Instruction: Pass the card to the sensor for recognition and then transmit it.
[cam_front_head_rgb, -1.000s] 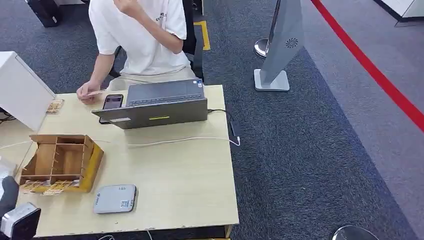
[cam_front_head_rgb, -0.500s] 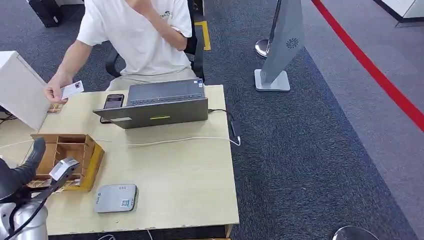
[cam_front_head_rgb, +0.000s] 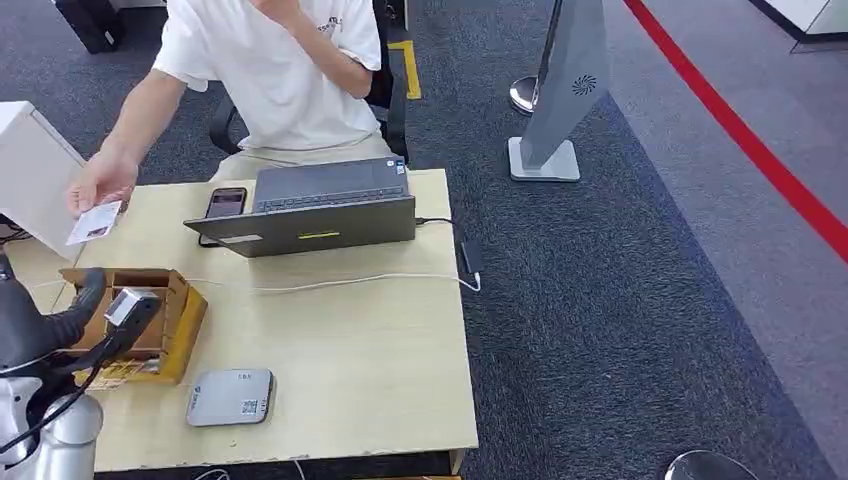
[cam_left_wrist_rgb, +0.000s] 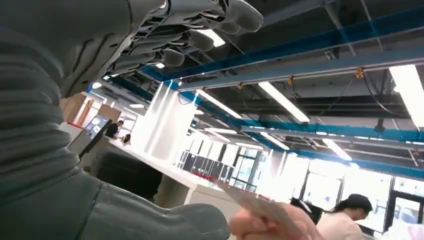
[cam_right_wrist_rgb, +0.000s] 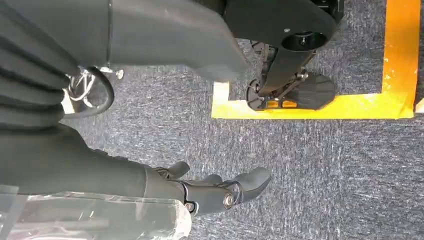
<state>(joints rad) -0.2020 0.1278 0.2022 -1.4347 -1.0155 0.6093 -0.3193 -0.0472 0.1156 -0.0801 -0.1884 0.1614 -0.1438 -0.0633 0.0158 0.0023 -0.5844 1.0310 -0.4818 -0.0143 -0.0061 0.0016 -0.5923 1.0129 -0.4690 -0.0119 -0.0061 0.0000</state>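
Note:
A seated person holds a white card (cam_front_head_rgb: 94, 223) out over the table's far left corner, just above and beyond my raised left hand (cam_front_head_rgb: 48, 322). That hand is open and holds nothing. In the left wrist view its fingers (cam_left_wrist_rgb: 192, 27) and thumb are spread apart, and the card (cam_left_wrist_rgb: 260, 206) with the person's fingertips sits beyond the thumb, apart from it. The grey flat sensor (cam_front_head_rgb: 230, 397) lies near the table's front edge. My right hand (cam_right_wrist_rgb: 220, 192) hangs over the carpet, loosely open and holding nothing.
A wooden divided box (cam_front_head_rgb: 150, 315) stands between my left hand and the sensor. A laptop (cam_front_head_rgb: 320, 215), a phone (cam_front_head_rgb: 226, 202) and a white cable (cam_front_head_rgb: 350, 281) lie further back on the table (cam_front_head_rgb: 380, 380). A white case (cam_front_head_rgb: 30, 175) stands at the far left.
The person lifted the card from the table and brought it toward my side. My left arm moved from the lower left corner to beside the wooden box.

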